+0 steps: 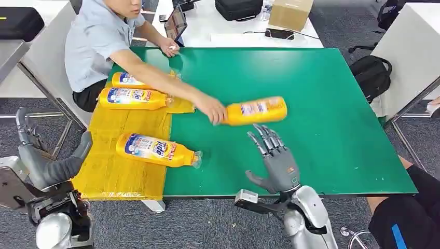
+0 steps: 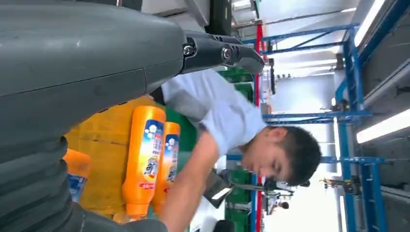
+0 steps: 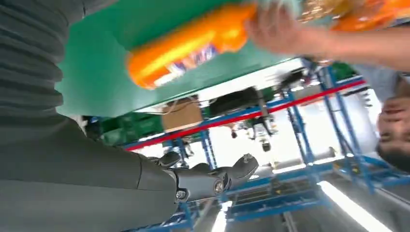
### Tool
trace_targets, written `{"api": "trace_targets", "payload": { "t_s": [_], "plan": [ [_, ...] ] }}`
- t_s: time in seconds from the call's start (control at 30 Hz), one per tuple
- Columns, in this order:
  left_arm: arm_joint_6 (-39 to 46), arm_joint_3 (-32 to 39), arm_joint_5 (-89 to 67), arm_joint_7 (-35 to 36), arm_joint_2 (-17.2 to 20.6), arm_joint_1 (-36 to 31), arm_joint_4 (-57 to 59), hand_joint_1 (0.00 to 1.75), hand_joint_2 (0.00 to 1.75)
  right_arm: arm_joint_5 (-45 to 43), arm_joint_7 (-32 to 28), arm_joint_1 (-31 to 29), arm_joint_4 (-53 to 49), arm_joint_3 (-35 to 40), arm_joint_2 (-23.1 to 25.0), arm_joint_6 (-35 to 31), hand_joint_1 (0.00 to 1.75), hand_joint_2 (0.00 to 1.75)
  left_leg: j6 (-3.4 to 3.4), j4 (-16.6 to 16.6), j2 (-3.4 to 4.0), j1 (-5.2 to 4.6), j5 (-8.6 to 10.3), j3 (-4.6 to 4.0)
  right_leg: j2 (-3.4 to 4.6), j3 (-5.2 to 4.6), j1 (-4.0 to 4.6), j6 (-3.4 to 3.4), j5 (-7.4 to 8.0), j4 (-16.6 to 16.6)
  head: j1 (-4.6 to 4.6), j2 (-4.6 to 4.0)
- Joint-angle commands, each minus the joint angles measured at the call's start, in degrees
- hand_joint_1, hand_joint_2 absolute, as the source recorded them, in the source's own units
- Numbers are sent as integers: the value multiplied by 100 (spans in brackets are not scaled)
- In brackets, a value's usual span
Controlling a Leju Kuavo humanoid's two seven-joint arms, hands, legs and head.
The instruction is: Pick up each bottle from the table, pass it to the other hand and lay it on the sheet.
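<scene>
Logging one orange bottle (image 1: pixel 257 110) at frame centre, held above the green counter (image 1: pixel 332 104), its cap end gripped by a person's hand (image 1: pixel 211 110). My right hand (image 1: pixel 272 158) sits just below it, fingers spread and empty. My left hand (image 1: pixel 49 161), lower left beside the yellow sheet (image 1: pixel 127 132), also holds nothing, fingers apart. Three bottles already lie on the sheet, left of frame. I judge the pick best done after the person lets go: approach mid-body, close across the width, lift level for handover.
</scene>
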Motion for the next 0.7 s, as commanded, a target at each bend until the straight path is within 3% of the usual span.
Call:
{"api": "trace_targets", "payload": {
  "t_s": [0.03,0.2,0.57,0.7],
  "plan": [
    [-373,-317,35,70,-66,-164,620,0,175,246,-48,-778,1908,-346,-340,176,0,175,11,-11,1,0,-3,29,-6,33,4,-13,-1,-16,0,0],
    [-421,-409,-73,148,-66,-221,875,0,175,294,78,-1333,2982,-195,-271,19,0,175,7,-12,14,1,-1,27,7,26,5,-14,5,-16,4,0],
    [-421,-409,-73,148,-66,-221,875,0,175,294,78,-1333,2982,-195,-271,19,0,175,6,-5,2,-1,-1,14,-2,12,1,-7,1,-4,0,0],
    [-570,-426,-110,328,-66,-162,1236,0,175,410,365,-1509,3824,-119,-258,67,0,175,7,-10,7,0,-1,26,1,24,3,-12,2,-11,2,0]
  ]
}}
